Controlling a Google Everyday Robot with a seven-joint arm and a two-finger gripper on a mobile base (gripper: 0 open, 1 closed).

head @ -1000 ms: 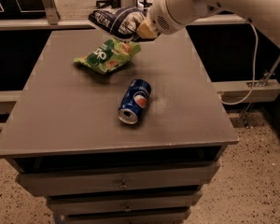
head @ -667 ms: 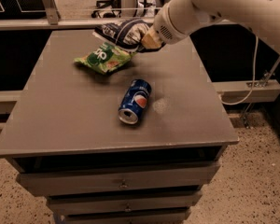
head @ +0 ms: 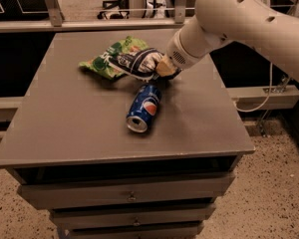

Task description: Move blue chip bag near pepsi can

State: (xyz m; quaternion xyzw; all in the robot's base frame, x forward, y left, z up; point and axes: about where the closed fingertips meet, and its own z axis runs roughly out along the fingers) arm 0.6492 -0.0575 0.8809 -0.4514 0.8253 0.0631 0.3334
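Observation:
The blue chip bag (head: 135, 62) is dark navy with white panels and is held in my gripper (head: 160, 68), which is shut on its right end. The bag hangs just above the table, over the far end of the pepsi can (head: 144, 107). The can lies on its side in the middle of the grey table (head: 65, 128), its silver top facing the front. My white arm comes in from the upper right.
A bright green chip bag (head: 105, 59) lies on the table just behind and left of the held bag. The table is the top of a drawer cabinet (head: 129, 195). A metal rail (head: 89, 25) runs behind it. A cable (head: 261, 98) hangs at the right.
My gripper has carried the blue chip bag forward and down, from beyond the green bag to just above the far end of the pepsi can.

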